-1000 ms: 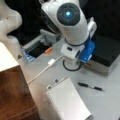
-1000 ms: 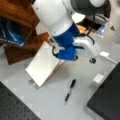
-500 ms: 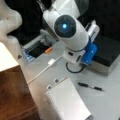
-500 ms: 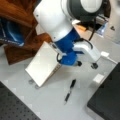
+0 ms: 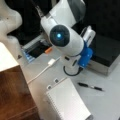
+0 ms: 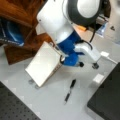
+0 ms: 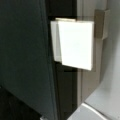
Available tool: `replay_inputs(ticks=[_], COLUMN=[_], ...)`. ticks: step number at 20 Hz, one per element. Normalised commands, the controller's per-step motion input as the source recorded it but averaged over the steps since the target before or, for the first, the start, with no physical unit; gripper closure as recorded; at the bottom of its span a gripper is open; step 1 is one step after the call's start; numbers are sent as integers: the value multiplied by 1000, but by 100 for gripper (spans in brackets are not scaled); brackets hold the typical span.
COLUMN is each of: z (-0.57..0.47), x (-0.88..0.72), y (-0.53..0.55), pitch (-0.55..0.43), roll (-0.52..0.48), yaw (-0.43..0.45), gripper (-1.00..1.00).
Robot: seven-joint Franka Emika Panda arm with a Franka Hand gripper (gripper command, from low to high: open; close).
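We take the small white block (image 6: 98, 78) as the thing nearest the gripper (image 6: 94, 65): in a front view it sits above the grey tabletop (image 6: 52, 100), just right of and nearer than the arm's tip, sticking out from the side of the black slab (image 6: 107, 100). The wrist view shows a white rectangular piece (image 7: 75, 45) against a dark panel, possibly the same block, though we cannot be sure. The gripper hangs low over the tabletop between the blue wrist section (image 6: 71, 58) and the block; its jaws are wide apart.

Left of the gripper lies the white notepad (image 6: 45, 63), its far corner just beside the blue section. A black pen (image 6: 70, 90) lies nearer, well clear of the block. In a front view a white cable (image 5: 43, 70) runs across the tabletop to a plug just beside the arm.

Our worries, as we judge them: the block sits so close to the slab that a jaw could strike the slab's edge. The wrist could also catch the notepad's corner and drag it, and a sweep could snag the cable or roll the pen.
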Motion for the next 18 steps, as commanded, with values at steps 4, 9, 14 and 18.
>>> replay_inputs(ticks=[4,9,14,18], z=[-136,-133,-126,-142], x=[-388,-365,-292,-230], y=[226,258,225,168], pitch=[-258,-290,-268,-243], roll=[168,102,51,34], yaw=[-363,-329,-276,-241], gripper=[-100,-100,-100,-100])
